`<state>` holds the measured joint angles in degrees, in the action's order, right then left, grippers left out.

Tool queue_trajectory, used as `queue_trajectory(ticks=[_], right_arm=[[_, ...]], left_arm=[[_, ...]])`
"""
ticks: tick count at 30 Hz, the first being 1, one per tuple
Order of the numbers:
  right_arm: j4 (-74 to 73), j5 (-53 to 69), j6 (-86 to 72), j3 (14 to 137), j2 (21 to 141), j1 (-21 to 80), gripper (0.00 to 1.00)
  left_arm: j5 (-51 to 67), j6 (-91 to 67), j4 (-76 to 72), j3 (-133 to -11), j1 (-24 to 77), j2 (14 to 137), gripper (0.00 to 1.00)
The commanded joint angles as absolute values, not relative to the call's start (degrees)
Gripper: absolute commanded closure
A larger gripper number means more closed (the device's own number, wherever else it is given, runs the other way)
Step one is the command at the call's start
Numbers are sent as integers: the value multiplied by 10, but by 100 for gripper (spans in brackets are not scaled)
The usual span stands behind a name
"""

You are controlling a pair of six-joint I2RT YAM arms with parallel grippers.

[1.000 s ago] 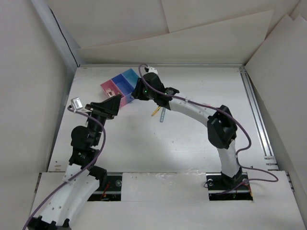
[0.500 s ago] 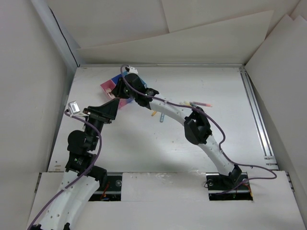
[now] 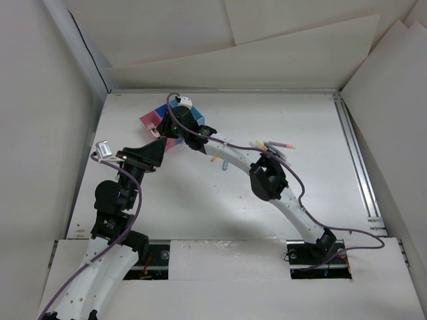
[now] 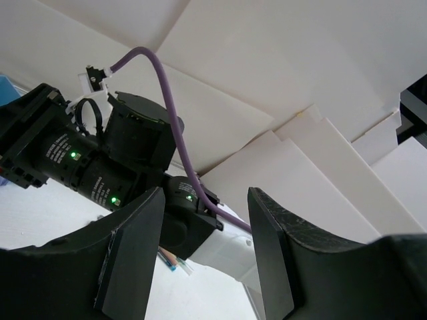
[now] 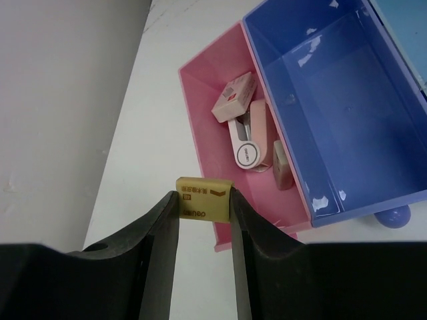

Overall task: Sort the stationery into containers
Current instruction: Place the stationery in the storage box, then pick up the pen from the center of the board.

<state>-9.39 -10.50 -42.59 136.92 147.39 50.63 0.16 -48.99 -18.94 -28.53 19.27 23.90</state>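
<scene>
The left claw [image 4: 205, 220] hangs open, holding nothing. Near the far-left corner of the bench [image 3: 320, 133], the right claw [image 5: 202, 201] grips a beige eraser [image 5: 203, 195] above the outer wall of the pink bin [image 5: 195, 113]. The dark blue bin [image 5: 333, 100] adjoins it.

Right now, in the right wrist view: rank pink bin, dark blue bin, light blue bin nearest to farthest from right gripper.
1. pink bin, just ahead of the right gripper holding the yellow eraser
2. dark blue bin, middle of the row
3. light blue bin, far end, upper right corner
</scene>
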Motion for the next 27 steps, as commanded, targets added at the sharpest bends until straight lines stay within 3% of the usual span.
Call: queue_trajectory(ticks=[1,9,13,20,22,27], right_arm=[[-67,-114,-433,1404,1477,508,79],[-62,-107,-444,1409,1482,503,54],[-50,-101,-449,1404,1469,498,47],[-32,-84,-449,1348,1413,492,46],[-32,-84,-449,1311,1393,487,51],[-16,-143,-417,1150,1242,476,87]], left_arm=[[6,-489,-210,-287,193,240,50],[6,-483,-210,-287,193,245,50],[6,-483,-210,-287,193,251,50],[11,-478,-210,-287,193,264,50],[18,-472,-210,-287,193,264,50],[51,-452,-216,-265,193,302,60]])
